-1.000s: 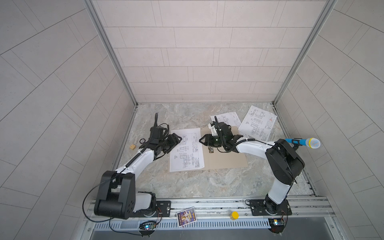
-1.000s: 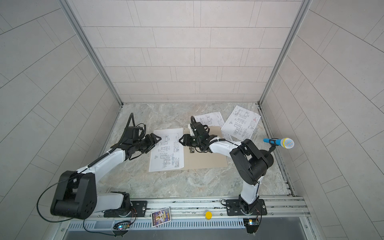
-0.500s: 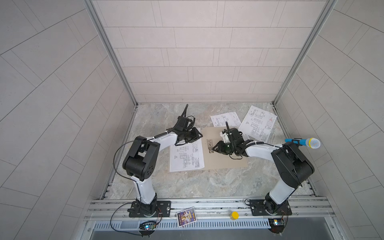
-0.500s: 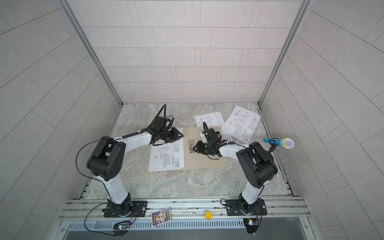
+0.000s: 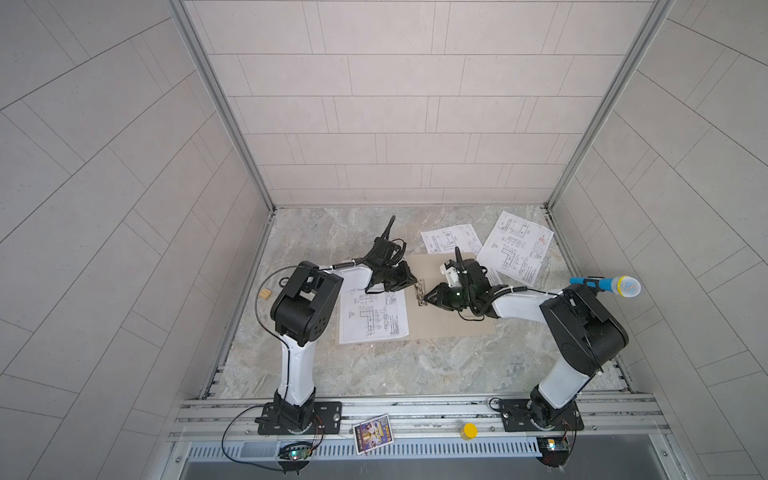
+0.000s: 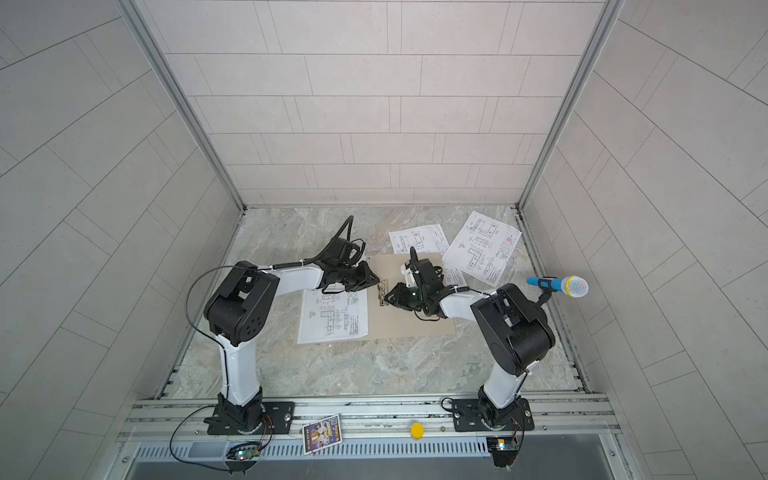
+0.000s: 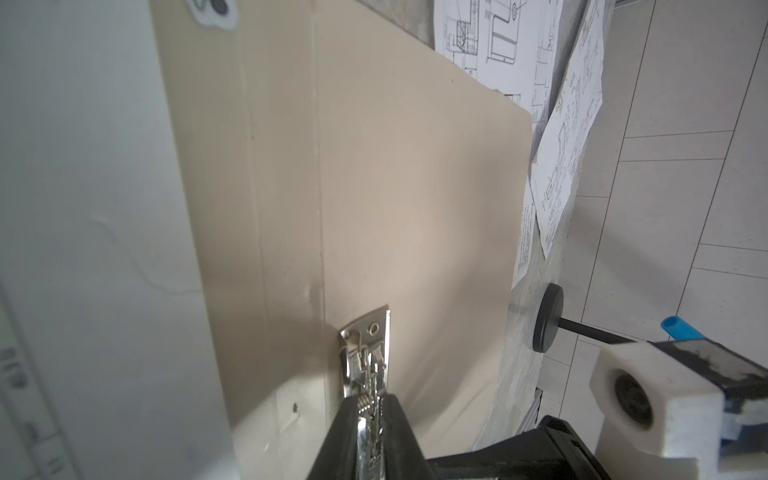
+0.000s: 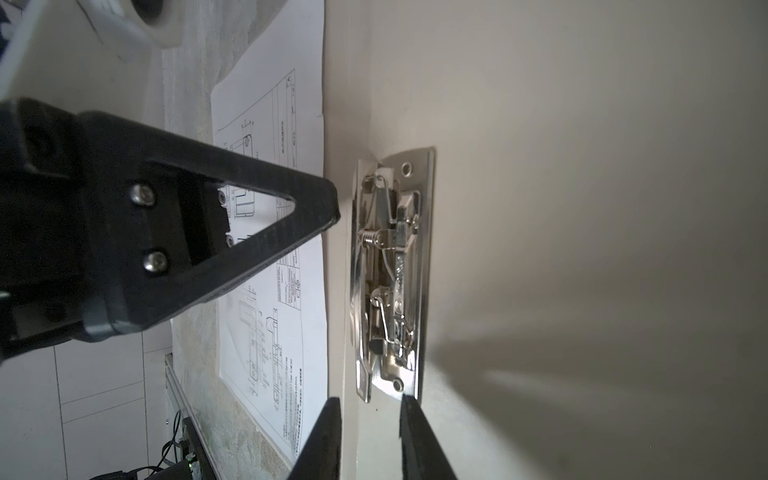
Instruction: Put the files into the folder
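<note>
Fingers of the left gripper (image 5: 414,284) and the right gripper (image 5: 426,300) meet at the silver ring clip (image 5: 422,292) in both top views, one from each side. They are too small there for us to read the jaw gaps. The tan folder (image 5: 449,326) lies open and flat on the marble table (image 5: 374,374), with the clip exposed on its spine. One drawing sheet (image 5: 372,318) lies just left of the clip, partly under the left arm. Two more sit at the folder's far right corner, outside it: one sheet (image 5: 451,240) touching the far edge and, beside it, a red-marked sheet (image 5: 515,253).

Left wrist view: our left fingers (image 7: 343,446) are nearly together, and the clip's (image 7: 368,357) spring metal fills the slot between them, but they are beside the clip, not clamped on it. The bare folder panel (image 7: 415,187) runs beyond.

Right wrist view: the right fingers (image 8: 326,444) stand a narrow gap apart with bare folder showing between them. Their tips are at the clip's (image 8: 390,270) near end and nothing is clamped. The left fingertip (image 8: 320,212) sits just beside the clip's long edge, near the spring. The drawing sheet's (image 8: 270,291) edge overlaps the folder's spine strip.
</note>
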`<state>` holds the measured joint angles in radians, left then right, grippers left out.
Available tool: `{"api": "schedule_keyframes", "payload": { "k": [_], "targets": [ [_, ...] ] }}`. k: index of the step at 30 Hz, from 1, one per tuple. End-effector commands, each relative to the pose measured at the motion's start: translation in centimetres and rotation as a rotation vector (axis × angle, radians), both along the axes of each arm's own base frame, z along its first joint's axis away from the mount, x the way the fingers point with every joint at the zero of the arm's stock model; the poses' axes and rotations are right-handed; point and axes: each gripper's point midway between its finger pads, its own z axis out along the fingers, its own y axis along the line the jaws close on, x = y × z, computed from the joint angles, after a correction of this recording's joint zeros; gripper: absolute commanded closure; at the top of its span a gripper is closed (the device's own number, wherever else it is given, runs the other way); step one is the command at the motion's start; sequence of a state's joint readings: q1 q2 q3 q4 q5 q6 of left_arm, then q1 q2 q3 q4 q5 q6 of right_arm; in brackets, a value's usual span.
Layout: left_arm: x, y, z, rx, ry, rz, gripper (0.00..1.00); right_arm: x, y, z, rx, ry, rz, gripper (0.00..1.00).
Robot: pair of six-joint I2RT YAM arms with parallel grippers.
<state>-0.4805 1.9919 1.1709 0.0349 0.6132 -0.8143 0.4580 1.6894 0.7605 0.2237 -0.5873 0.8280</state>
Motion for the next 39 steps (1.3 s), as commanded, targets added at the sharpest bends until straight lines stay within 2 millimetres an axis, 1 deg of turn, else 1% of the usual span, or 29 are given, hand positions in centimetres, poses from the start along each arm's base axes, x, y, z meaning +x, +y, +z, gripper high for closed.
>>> {"api": "schedule_keyframes", "payload": {
  "k": [1,6,11,15,21,25,30,39],
  "targets": [
    [0.7,0.0,-0.1,0.018,-0.021,0.017,0.81,0.1,0.1,0.2,0.013,-0.001,-0.006,0.74],
    [0.6,0.4,-0.7,0.043,-0.022,0.028,0.75,0.1,0.1,0.2,0.011,-0.002,-0.004,0.74],
    [0.9,-0.3,-0.8,0.036,-0.022,0.017,0.75,-0.1,0.0,-0.3,0.011,0.009,-0.011,0.74],
    [1.0,-0.6,-1.3,0.044,-0.016,0.013,0.78,-0.1,-0.1,-0.2,0.010,0.007,-0.016,0.74],
    [0.9,-0.4,-2.0,0.058,-0.005,0.021,0.82,-0.1,-0.1,-0.2,0.014,0.010,-0.020,0.74],
    [1.2,-0.3,-2.1,0.067,-0.011,0.034,0.89,-0.4,-0.2,-0.4,0.011,0.014,-0.022,0.74],
    [1.5,-0.5,-2.0,0.057,-0.015,0.048,0.89,-0.7,-0.4,-0.8,0.009,0.022,-0.028,0.74],
    [1.4,0.3,-2.3,0.073,-0.016,0.084,0.92,-0.8,-0.5,-0.9,0.013,0.026,-0.030,0.73]
  ]
}}
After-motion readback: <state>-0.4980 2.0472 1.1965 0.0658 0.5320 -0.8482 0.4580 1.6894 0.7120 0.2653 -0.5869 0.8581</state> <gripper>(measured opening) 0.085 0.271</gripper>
